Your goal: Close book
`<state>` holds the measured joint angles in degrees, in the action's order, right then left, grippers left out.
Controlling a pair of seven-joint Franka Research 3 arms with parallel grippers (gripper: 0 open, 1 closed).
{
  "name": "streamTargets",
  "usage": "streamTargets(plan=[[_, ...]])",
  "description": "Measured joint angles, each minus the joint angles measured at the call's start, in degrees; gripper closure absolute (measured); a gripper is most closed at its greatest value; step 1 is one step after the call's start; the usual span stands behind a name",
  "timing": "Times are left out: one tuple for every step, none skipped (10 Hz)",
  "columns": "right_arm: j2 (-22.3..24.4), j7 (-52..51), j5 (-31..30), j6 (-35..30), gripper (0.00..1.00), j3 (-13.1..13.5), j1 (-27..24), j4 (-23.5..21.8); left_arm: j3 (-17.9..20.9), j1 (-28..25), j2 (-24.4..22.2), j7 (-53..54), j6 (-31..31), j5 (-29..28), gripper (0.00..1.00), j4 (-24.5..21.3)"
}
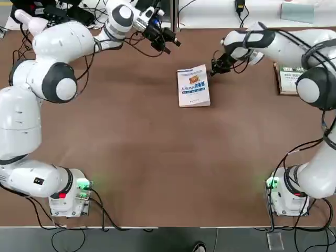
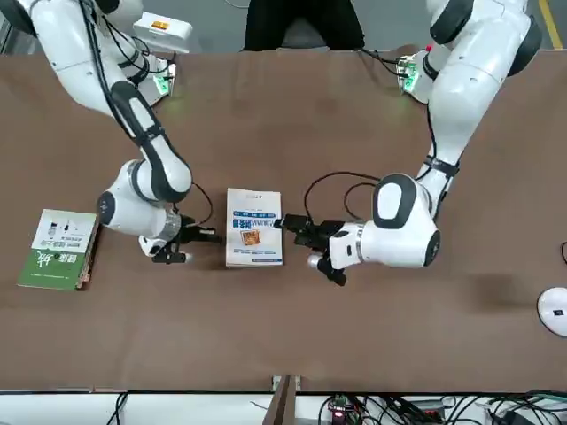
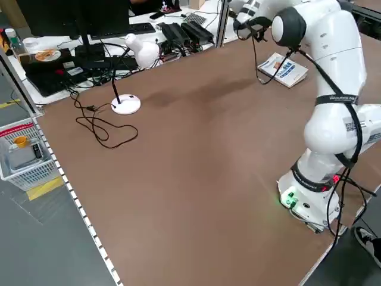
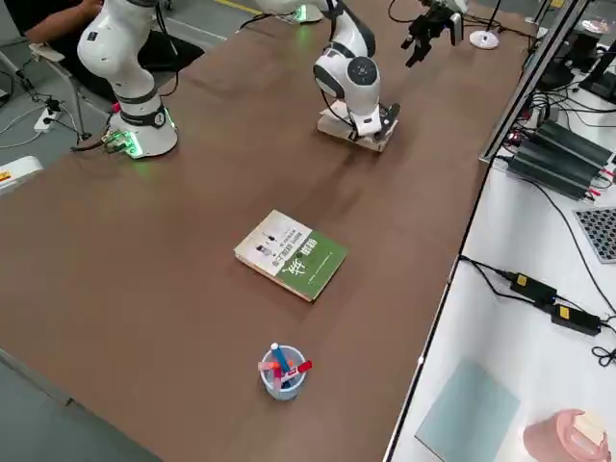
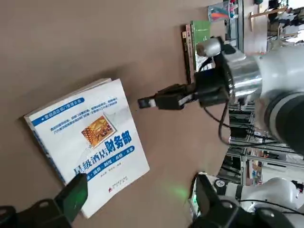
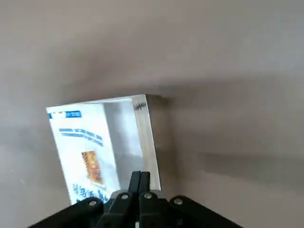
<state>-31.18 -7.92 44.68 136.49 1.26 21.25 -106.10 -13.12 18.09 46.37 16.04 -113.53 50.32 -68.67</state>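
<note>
Near edge of the brown table [image 1: 157, 173]: both arm bases sat there, left arm base [image 1: 69, 205] and right arm base [image 1: 289, 197], green lights on. A person [image 2: 304, 25] in dark clothes was behind that edge.

Farther out, right side: green-and-white book [image 4: 291, 255] lay flat under the right arm's reach, other volumes beneath it. Pen cup [image 4: 283, 373] stood near it, several pens in.

Book [image 1: 193, 86], the paperback, was flat on the far half of the table, between the 2 arms' ends. White front cover faced up, blue lettering and 1 small orange picture showing. Cover's free edge stood lifted off the pages; right wrist view showed the page under it, a shaded strip by the page edge.

Right gripper [image 6: 140, 175]: 2 fingers together, nothing between them, just beside the paperback on its right side. Contact: could not tell.

Left gripper [image 5: 142, 183]: 2 fingers wide apart, nothing held, near the paperback on its left side, above the table. Contact: could not tell.

Past the far edge: white table [image 1: 210, 16] with cables and a pale teal sheet [image 1: 297, 12].
</note>
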Motion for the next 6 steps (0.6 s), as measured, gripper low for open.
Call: streamTargets(plan=[[0.47,-0.41,0.0,-0.79,0.99,0.01,-0.51,0.13,0.0,-0.18,-0.45,-0.5,0.23,-1.09,0.0,-0.09],[0.87,-0.78,-0.01,-1.3,0.99,0.01,-0.84,0.16,0.02,-0.31,-0.92,-1.03,0.71,-2.45,0.0,-0.14],[1.22,-1.53,-0.02,-1.78,0.99,0.03,-1.21,0.19,0.12,-0.37,-1.64,-2.37,1.72,-4.88,0.0,-0.16],[1.44,-2.23,-0.18,-2.26,0.99,0.07,-1.53,0.22,0.6,-0.27,-2.51,-3.56,2.43,-7.44,0.0,-0.16],[1.61,-3.1,-0.97,-2.43,0.99,0.18,-1.91,0.25,1.67,-0.08,-3.6,-4.65,3.21,-10.47,0.0,-0.16],[1.74,-3.68,-3.28,-2.5,0.99,0.49,-2.32,0.44,2.98,0.06,-4.91,-5.23,4.37,-13.68,0.0,-0.16]])
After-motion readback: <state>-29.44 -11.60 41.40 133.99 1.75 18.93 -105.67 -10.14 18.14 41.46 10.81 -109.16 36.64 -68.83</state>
